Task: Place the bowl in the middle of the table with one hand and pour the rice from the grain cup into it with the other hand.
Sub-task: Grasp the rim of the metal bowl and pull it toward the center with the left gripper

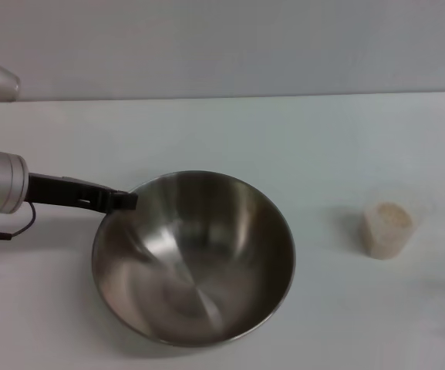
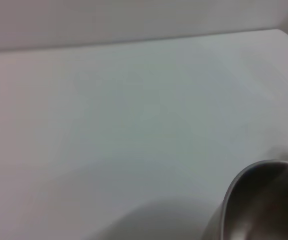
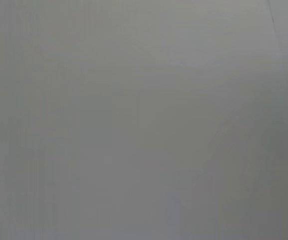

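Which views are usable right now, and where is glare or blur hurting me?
Head view: usable; bright streaks glare inside the bowl, the grain cup looks soft, and the left tool is at the bowl's rim. Left wrist view: blurred, only the table and the bowl's edge. Right wrist view: featureless grey.

Soft, even light is falling from above, and the white table (image 1: 299, 146) is looking bright without hard glare. The bowl (image 1: 195, 258) is throwing a faint shadow around its near edge, and its brushed inside is showing pale streaks of reflection. The grain cup (image 1: 387, 230) is casting only a weak shadow toward the left. In the left wrist view the bowl rim (image 2: 263, 200) is appearing blurred. The right wrist view is showing only a flat grey, out-of-focus surface.
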You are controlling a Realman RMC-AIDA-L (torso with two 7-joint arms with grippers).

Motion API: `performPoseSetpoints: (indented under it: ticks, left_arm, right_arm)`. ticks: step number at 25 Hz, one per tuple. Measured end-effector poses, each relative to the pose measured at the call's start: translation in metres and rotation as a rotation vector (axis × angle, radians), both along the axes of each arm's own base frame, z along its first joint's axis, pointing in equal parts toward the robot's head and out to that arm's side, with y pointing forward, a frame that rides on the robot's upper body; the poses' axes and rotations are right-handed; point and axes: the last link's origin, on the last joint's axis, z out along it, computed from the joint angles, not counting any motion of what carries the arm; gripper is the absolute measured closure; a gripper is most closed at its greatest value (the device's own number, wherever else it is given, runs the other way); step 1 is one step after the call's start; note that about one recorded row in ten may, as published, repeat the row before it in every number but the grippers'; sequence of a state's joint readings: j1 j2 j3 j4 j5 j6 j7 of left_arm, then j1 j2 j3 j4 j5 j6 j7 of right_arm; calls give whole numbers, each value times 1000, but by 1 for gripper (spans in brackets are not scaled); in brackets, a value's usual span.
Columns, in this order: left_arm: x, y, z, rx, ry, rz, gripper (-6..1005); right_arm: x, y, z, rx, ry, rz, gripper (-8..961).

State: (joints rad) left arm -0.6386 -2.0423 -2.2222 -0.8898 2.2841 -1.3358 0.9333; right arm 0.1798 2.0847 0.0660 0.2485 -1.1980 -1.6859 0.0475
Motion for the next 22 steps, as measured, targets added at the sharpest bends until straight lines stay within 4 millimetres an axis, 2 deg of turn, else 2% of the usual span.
performPoseSetpoints:
  ticks: [4, 13, 18, 20, 22]
  left_arm:
    - [0, 7, 6, -22, -26, 95, 956]
    - [7, 13, 15, -20, -97, 136, 956]
    - [23, 13, 16, -24, -194, 104, 955]
    - [23, 13, 16, -24, -194, 104, 954]
    - [33, 13, 9, -8, -208, 81, 954]
  right_arm:
    - [-1, 1, 0, 0, 2, 4, 128]
    - [0, 1, 0, -1, 5, 4, 128]
    - [0, 2, 0, -4, 8, 3, 127]
    - [0, 2, -1, -6, 9, 2, 128]
    - [0, 2, -1, -7, 10, 1, 128]
